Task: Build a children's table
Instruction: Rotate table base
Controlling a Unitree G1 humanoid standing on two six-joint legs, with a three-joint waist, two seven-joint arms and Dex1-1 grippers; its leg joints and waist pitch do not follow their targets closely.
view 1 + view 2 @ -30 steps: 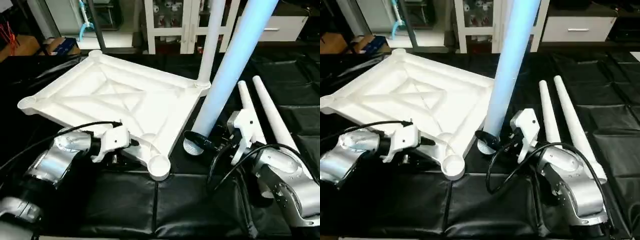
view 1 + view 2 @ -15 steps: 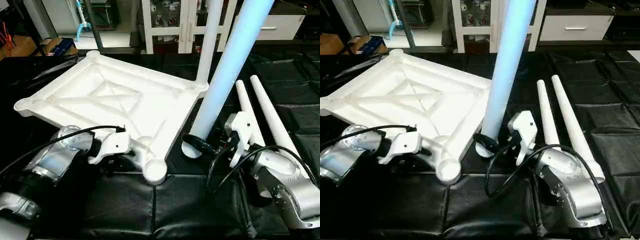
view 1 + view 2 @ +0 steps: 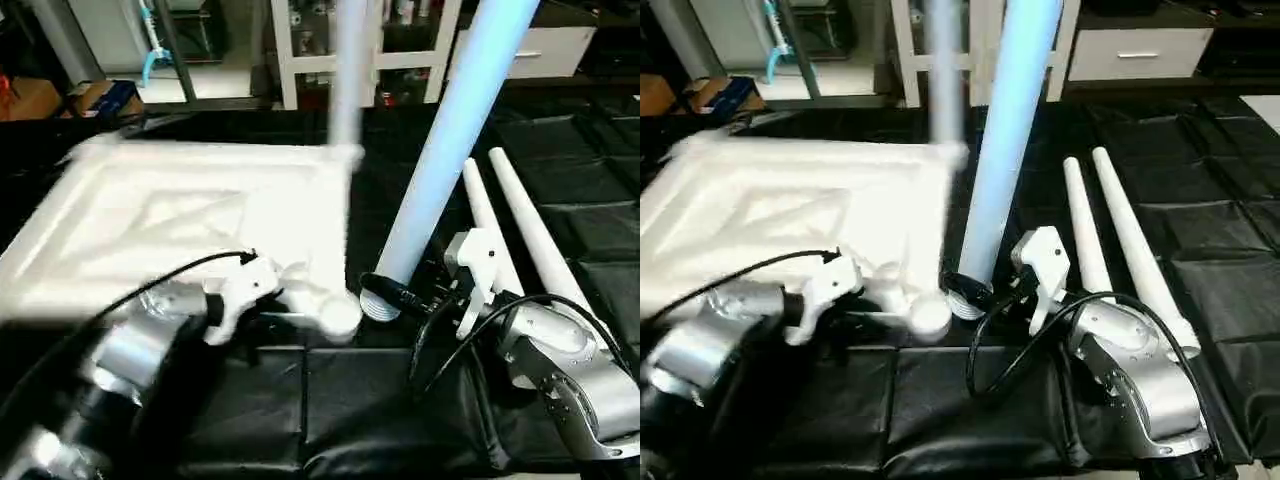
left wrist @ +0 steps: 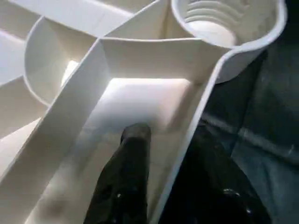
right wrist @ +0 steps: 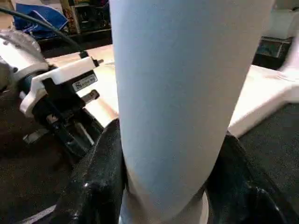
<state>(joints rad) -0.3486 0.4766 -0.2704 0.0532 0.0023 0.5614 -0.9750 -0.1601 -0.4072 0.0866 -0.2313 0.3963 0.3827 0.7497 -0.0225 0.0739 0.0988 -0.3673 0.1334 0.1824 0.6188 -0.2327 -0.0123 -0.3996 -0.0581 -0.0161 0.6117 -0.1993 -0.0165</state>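
The white tabletop point(image 3: 180, 215) lies underside up on the black mat, blurred by motion. My left gripper point(image 4: 173, 140) is shut on its rim beside the near corner socket point(image 3: 340, 318). One finger point(image 4: 134, 135) sits inside the rim wall and the other outside it. One leg point(image 3: 348, 70) stands upright in the far corner socket. My right gripper point(image 3: 385, 292) is shut on the thick lower end of a second leg point(image 3: 450, 130) and holds it nearly upright just right of the near socket. Two more legs point(image 3: 485, 230) point(image 3: 540, 240) lie side by side on the mat at right.
Black padded mats point(image 3: 300, 420) cover the work surface. White cabinets point(image 3: 400, 50) stand along the back edge, and a box point(image 3: 100, 95) sits at the far left. My right forearm point(image 3: 570, 360) lies beside the two loose legs.
The tabletop has swung round with my left gripper, bringing its near corner socket rightward to the base of the held leg. The left fingers have closed on the rim. The right arm holds still.
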